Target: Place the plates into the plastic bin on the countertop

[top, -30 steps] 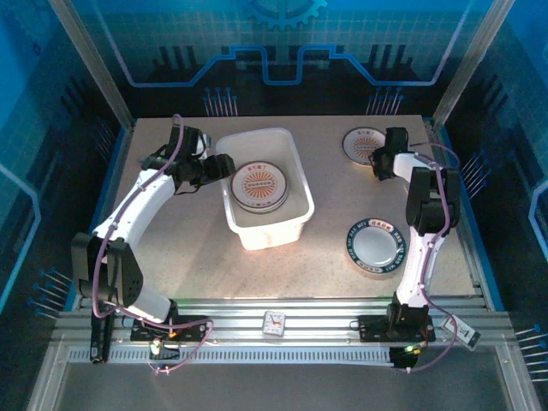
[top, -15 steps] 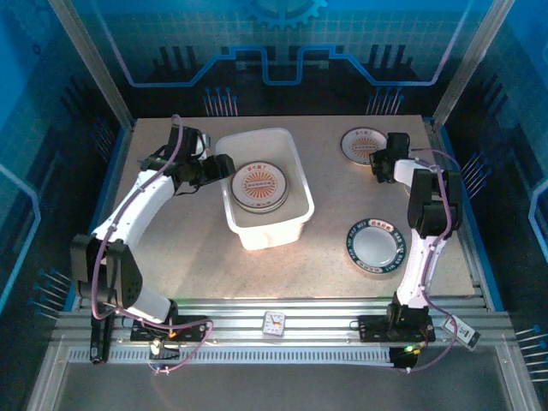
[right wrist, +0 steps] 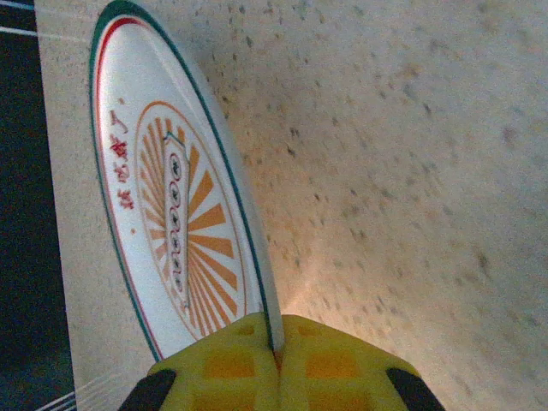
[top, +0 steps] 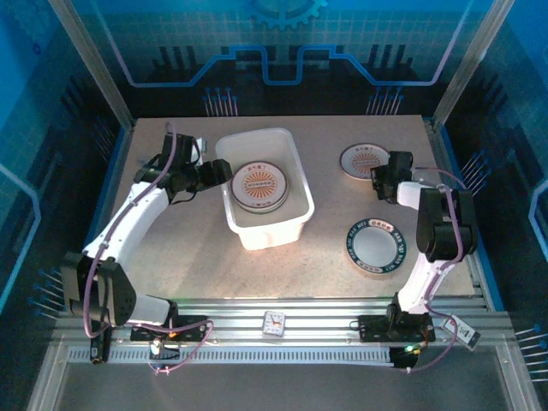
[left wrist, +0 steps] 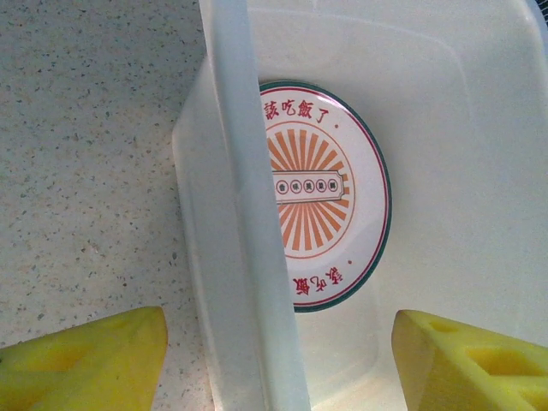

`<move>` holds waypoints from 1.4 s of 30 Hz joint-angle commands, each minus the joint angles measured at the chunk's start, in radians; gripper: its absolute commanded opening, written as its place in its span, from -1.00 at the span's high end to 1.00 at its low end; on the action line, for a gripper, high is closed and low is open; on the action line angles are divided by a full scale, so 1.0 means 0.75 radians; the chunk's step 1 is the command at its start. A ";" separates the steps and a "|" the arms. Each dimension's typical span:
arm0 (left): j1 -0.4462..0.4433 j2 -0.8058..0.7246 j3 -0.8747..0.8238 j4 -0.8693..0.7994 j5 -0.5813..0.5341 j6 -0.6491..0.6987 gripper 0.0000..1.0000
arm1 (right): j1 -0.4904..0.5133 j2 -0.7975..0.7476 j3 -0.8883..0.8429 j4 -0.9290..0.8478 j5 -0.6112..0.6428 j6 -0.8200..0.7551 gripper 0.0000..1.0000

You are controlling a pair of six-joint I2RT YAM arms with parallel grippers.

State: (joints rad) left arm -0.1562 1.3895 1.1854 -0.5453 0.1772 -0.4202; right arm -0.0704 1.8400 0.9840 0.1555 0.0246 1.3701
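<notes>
The plastic bin (top: 257, 229) stands left of centre on the countertop (top: 330, 214), with an orange sunburst plate (top: 259, 186) lying flat inside it. My left gripper (top: 220, 169) is open over the bin's left wall. In the left wrist view the rim (left wrist: 250, 257) runs between the yellow fingers (left wrist: 86, 360), and the plate (left wrist: 321, 193) lies beyond. My right gripper (top: 382, 176) is shut on the near edge of a second sunburst plate (top: 363, 160) at the back right. The right wrist view has the pads (right wrist: 227, 364) pinching that plate (right wrist: 171, 197), tilted off the countertop.
A dark-rimmed plate with a pale centre (top: 374, 247) lies flat at the right, near my right arm. A small white tag (top: 274, 322) sits on the front rail. Blue edging and frame rails bound the countertop.
My right gripper has shut on the back-right plate's edge and drawn it a little toward the near side. The left arm has barely shifted at the bin's wall.
</notes>
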 commanded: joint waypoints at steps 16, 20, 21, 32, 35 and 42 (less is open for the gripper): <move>0.014 -0.171 -0.069 0.038 0.100 0.013 -0.43 | 0.080 -0.694 -0.230 -0.032 0.032 -0.033 1.00; 0.020 -0.190 -0.077 0.026 0.110 0.018 -0.43 | 0.103 -0.804 -0.148 -0.138 0.020 -0.098 1.00; 0.020 -0.192 -0.079 0.024 0.113 0.018 -0.43 | 0.115 -0.823 -0.109 -0.166 0.013 -0.112 1.00; 0.034 -0.258 -0.085 -0.007 0.100 0.019 -0.43 | 0.492 -0.875 0.202 -0.416 0.177 -0.335 1.00; 0.039 -0.282 -0.094 -0.017 0.095 0.016 -0.43 | 0.622 -0.851 0.213 -0.411 0.216 -0.341 1.00; 0.046 -0.336 -0.110 -0.044 0.080 0.017 -0.44 | 0.898 -0.750 0.248 -0.423 0.364 -0.376 1.00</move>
State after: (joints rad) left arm -0.1326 1.1694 1.1187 -0.5491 0.2363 -0.4187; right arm 0.5594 1.2572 1.1255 -0.1711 0.2195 1.1130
